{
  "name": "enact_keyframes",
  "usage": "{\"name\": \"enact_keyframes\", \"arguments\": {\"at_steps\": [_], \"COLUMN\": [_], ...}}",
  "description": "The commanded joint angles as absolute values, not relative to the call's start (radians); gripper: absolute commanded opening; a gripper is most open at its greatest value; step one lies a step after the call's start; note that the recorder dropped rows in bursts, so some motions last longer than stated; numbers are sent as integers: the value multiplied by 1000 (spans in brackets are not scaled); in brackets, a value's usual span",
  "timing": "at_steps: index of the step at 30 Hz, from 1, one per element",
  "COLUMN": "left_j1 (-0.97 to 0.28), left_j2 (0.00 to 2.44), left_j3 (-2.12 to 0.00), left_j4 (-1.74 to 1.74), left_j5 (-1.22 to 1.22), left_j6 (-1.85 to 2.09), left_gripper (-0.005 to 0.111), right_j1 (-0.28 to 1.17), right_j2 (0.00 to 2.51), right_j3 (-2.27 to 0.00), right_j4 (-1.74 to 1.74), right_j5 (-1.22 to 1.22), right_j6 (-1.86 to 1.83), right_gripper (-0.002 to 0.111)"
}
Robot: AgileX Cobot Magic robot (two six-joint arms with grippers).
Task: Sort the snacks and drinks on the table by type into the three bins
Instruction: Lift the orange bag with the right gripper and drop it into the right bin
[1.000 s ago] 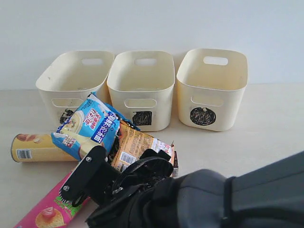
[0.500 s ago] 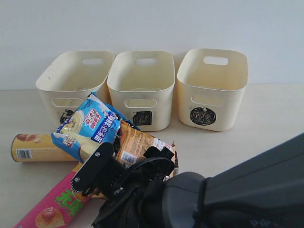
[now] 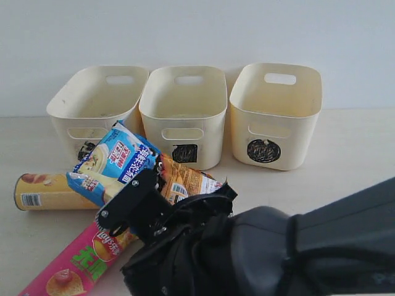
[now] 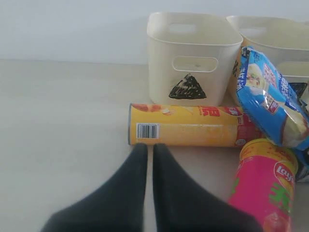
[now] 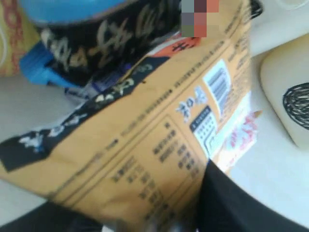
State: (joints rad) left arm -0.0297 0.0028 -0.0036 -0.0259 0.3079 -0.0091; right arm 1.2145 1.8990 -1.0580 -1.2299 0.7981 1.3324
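My right tool (image 3: pixel 179 190) is closing on the orange bag (image 5: pixel 145 125), which sits in the pile in front of the middle bin (image 3: pixel 183 102), against the blue-and-white bag (image 3: pixel 114 161). My left tool (image 4: pixel 146 147) is closed on nothing, well above the bench (image 4: pixel 58 121), just short of the yellow chip can (image 4: pixel 188 125).

Bins (image 3: pixel 299 139): cream plastic, smooth, soft sheen
Orange bag (image 5: pixel 145 145): crinkled film, glossy
Blue-and-white bag (image 3: pixel 117 159): glossy film
Yellow chip can (image 4: pixel 188 131): smooth printed tube, light sheen
Pink chip can (image 4: pixel 263 179): smooth, glossy print
Bench (image 4: pixel 63 121): pale wood grain, matt
Left hand (image 4: pixel 149 149): black, matt
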Motion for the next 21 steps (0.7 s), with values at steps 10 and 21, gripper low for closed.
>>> {"name": "enact_keyframes", "arguments": {"at_steps": [10,21], "left_j1": [-30,-30], "left_j2": [0,0], "left_j3": [0,0], "left_j4": [-33,-33], "left_j5": [304,304], "left_j6": [-8,-8], "left_gripper": [4,4], "right_j1": [1207,953], "right_j2": [1546,1299], "right_j3": [-1059,-1059], "right_j4": [-1129,-667], "right_j5": [842,644], "right_j6": [1271,862], "right_gripper": [0,0]}}
